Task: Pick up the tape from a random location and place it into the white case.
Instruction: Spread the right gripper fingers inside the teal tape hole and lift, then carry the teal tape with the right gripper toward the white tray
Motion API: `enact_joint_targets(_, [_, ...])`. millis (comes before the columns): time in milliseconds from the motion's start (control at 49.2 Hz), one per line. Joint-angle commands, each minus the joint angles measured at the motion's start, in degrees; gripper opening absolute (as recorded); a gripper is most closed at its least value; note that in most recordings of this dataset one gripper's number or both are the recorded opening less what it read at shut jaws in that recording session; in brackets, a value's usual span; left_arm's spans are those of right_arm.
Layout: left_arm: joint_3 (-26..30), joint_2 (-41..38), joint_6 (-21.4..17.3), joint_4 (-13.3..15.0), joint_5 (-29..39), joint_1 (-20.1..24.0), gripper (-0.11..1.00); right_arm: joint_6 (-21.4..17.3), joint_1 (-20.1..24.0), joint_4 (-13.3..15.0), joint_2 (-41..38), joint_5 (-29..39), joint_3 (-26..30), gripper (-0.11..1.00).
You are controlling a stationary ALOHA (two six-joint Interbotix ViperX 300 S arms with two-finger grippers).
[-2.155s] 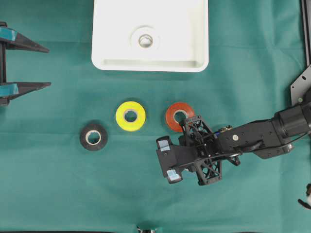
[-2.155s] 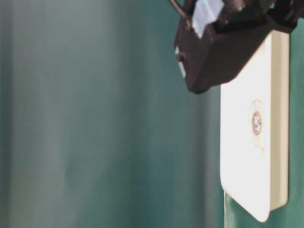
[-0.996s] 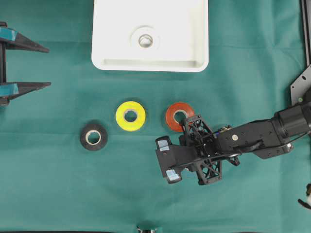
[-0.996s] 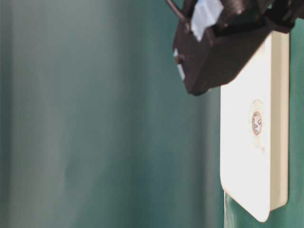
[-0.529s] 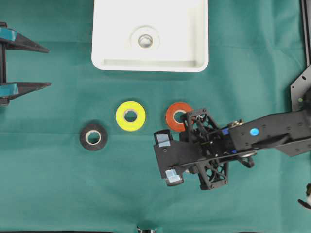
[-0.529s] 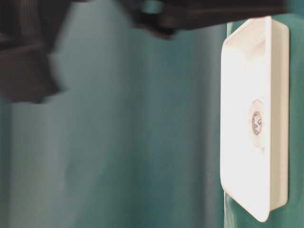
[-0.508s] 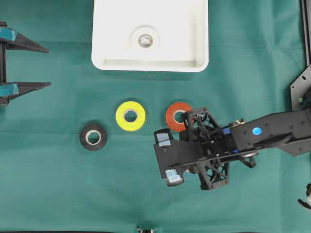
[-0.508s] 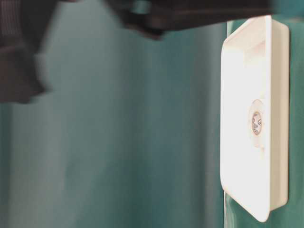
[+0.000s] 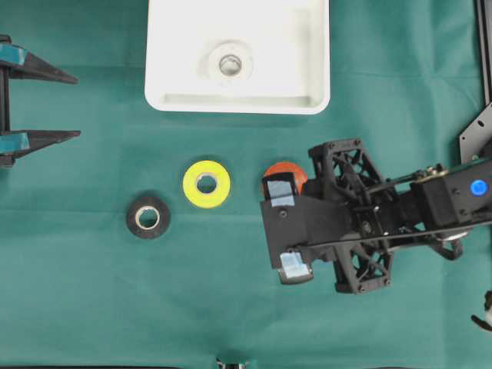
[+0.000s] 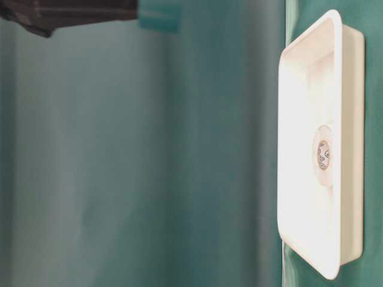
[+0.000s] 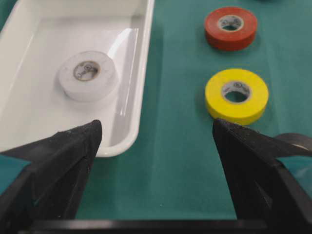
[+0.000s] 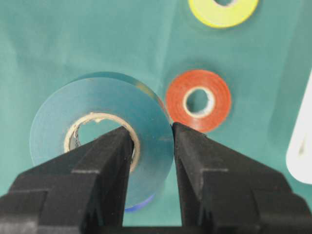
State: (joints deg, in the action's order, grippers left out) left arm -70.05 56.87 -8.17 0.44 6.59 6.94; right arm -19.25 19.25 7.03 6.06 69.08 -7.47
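GRIP: we find the right gripper (image 12: pixel 148 141) clamped on the blue tape (image 12: pixel 100 141) — one finger through the core, one on the outer wall, so the roll hangs secure | POSITION: tape clear of the cloth, beside the red roll (image 12: pixel 198 100) | TARGET: white case (image 9: pixel 238 96) well apart | LEFT: left gripper (image 11: pixel 156 141) spread wide — idle.

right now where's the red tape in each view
Overhead: red tape at centre, partly hidden under the right gripper.
Table-level: not in it.
Left wrist: top right, beyond the yellow tape.
Right wrist: right of centre, beside the blue tape.
Shared landmark: the yellow tape next to it.
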Motion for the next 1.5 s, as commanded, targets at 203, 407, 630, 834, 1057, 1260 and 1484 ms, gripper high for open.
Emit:
enact_joint_targets(203, [0.62, -0.53, -0.09, 0.09, -0.35, 0.09, 0.96, -0.18, -0.09, 0.35, 1.49, 2.99, 4.22, 0.27])
enact_joint_targets(407, [0.62, -0.62, -0.09, 0.09, -0.35, 0.09, 0.96, -0.09, -0.09, 0.35, 1.58, 2.9, 4.13, 0.27])
enact_joint_targets(630, [0.62, -0.53, -0.26, 0.09, -0.18, 0.09, 0.96, -0.09, -0.09, 0.35, 1.49, 2.46, 3.96, 0.27])
enact_joint_targets(834, [0.62, -0.53, -0.26, 0.09, 0.26, 0.09, 0.96, -0.09, -0.09, 0.35, 1.58, 2.46, 3.87, 0.27])
enact_joint_targets(1057, [0.62, -0.53, -0.09, 0.09, 0.26, 0.09, 0.96, -0.09, -0.18, 0.35, 1.49, 2.46, 3.78, 0.27])
enact_joint_targets(1260, [0.62, -0.53, -0.09, 0.09, 0.26, 0.09, 0.96, -0.09, -0.09, 0.35, 1.49, 2.46, 3.78, 0.27])
enact_joint_targets(1484, [0.62, -0.62, -0.09, 0.09, 0.18, 0.09, 0.96, -0.09, -0.44, 0.88, 1.49, 2.46, 3.52, 0.27])
